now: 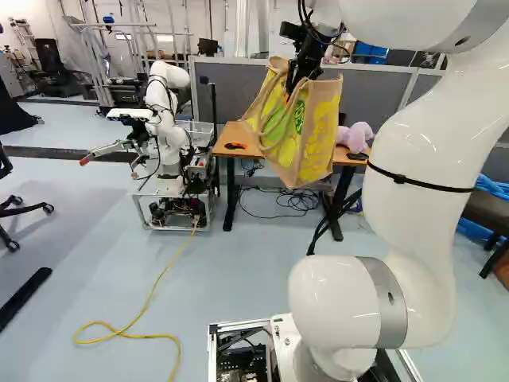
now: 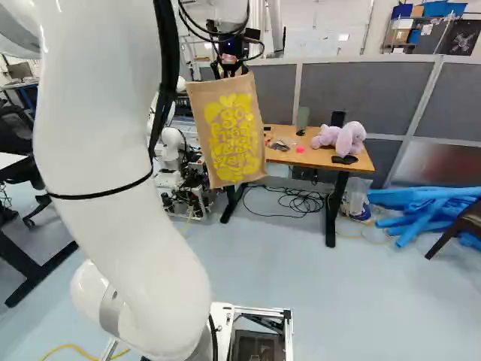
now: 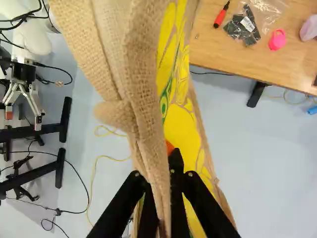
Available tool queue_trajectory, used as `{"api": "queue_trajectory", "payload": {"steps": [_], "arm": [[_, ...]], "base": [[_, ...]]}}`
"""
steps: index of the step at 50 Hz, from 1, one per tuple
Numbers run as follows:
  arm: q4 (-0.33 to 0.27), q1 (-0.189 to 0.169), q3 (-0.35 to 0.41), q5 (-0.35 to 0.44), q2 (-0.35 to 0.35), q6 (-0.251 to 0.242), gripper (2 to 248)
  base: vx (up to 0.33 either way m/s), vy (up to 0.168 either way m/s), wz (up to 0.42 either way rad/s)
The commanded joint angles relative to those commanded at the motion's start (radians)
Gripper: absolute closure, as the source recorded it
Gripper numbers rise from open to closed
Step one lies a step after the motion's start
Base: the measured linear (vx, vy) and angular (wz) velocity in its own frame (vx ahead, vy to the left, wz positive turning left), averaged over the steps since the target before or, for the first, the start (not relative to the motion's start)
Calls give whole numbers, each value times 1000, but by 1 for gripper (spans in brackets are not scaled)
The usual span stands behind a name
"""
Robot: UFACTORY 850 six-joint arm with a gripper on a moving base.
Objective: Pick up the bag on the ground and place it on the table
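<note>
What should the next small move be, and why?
Probably ease the gripper toward the table, bag held high: the gripper is shut on it, but the wrist view shows it hanging over the floor beside the table.

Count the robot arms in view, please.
2: the near arm, holding the bag, and another robot left of the table in the left base view. Others may be hidden.

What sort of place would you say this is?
Most likely a robotics lab: another robot stands beside the table, a grey partition runs behind it, and black cables lie tangled below.
</note>
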Motion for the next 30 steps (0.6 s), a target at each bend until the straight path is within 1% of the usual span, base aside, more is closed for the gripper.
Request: {"api": "queue_trajectory", "payload": {"steps": [30], "arm": [[0,0,0,0,0,0,229]], "base": [[199,6,2]]}}
